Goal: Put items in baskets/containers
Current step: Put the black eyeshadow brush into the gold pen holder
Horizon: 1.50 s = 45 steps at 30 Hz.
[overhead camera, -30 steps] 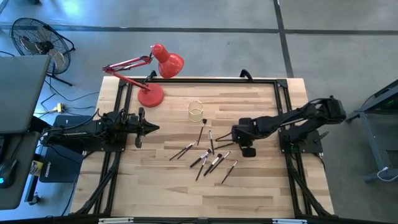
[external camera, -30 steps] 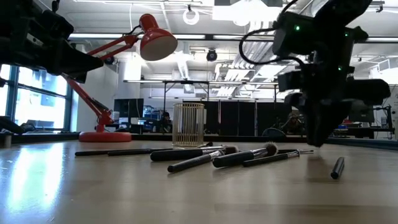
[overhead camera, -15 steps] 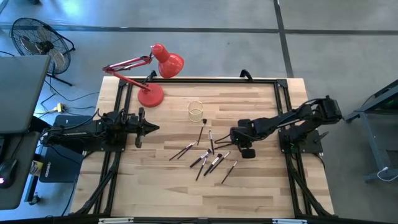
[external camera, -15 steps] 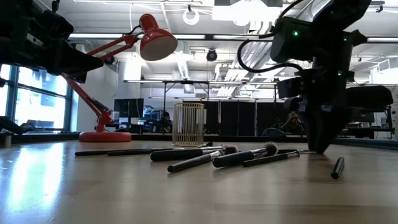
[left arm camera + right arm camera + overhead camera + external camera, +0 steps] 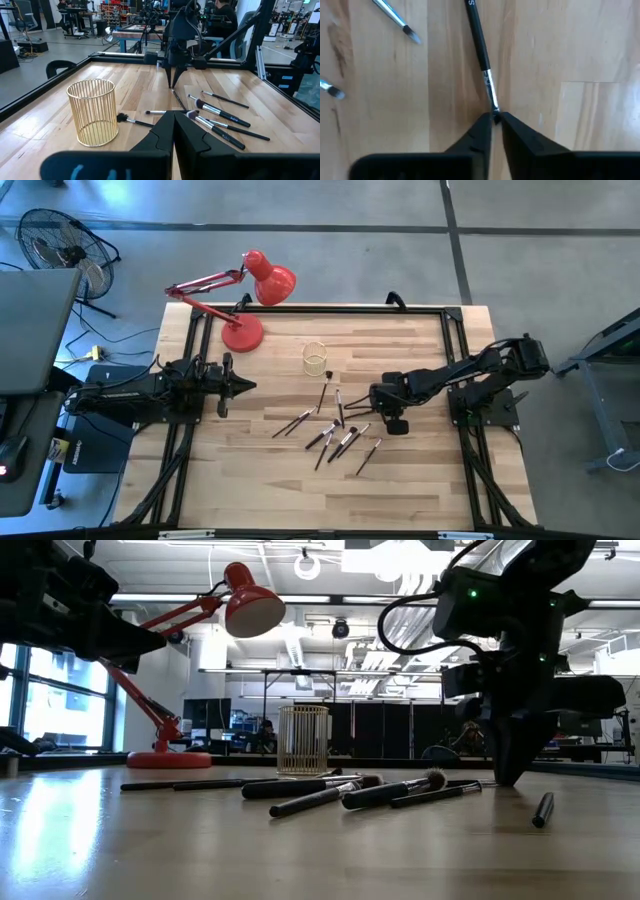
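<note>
We see the right gripper low over the wooden table, right of centre in the high view, its tips down at the boards. In the right wrist view its fingers have drawn nearly together around the tip of one thin brush, whose dark handle and pale metal collar run up the frame away from the tips. In the low view the same gripper stands nose-down at the right end of the row of brushes, touching the table.

The other brushes lie loose in a scatter at the centre of the high view, just left of and below the right gripper; one lies apart at the lower right of the group. The cup stands upright above the scatter, near the top centre of the table; in the left wrist view it reads as a gold wire cup with nothing visible inside.

The left gripper waits at the left side of the table, fingers pressed together and holding nothing. A red desk lamp sits at the upper left corner.
</note>
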Tool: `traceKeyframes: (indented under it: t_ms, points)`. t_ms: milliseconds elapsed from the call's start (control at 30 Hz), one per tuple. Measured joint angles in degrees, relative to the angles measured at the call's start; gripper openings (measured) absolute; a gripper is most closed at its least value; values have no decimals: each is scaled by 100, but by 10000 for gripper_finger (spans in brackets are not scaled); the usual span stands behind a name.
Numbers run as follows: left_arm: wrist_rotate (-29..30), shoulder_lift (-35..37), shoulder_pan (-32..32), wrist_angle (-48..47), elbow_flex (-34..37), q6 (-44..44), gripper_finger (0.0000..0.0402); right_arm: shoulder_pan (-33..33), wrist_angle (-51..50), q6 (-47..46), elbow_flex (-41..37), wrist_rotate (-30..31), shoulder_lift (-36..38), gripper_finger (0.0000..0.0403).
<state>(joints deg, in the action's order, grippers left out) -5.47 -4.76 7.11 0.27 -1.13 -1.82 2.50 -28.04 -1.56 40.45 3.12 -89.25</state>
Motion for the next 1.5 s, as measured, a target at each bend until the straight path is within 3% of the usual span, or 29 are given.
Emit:
traceKeyframes:
  t_ms: [433, 767, 1000, 1233, 1333, 1500]
  points:
    - [115, 0, 0, -8, -1, 2, 5, -2, -12, -526, 2, -11, -2, 5]
    - [349, 0, 0, -9, 0, -2, 5, 0, -8, -338, 4, -16, -4, 1]
    - [604, -43, 0, 246, -21, -675, 1, 0, -11, -342, 4, -7, -4, 1]
    - [678, -1238, -78, 377, -395, -1094, 1, 26, -230, -612, -14, 231, 180, 0]
    - [791, -2177, -419, 826, -674, -1102, 1, 17, -285, -666, -22, 280, 322, 0]
    - [1614, -3961, -1231, 1380, -1317, -723, 0, 37, -259, -744, -15, 231, 328, 0]
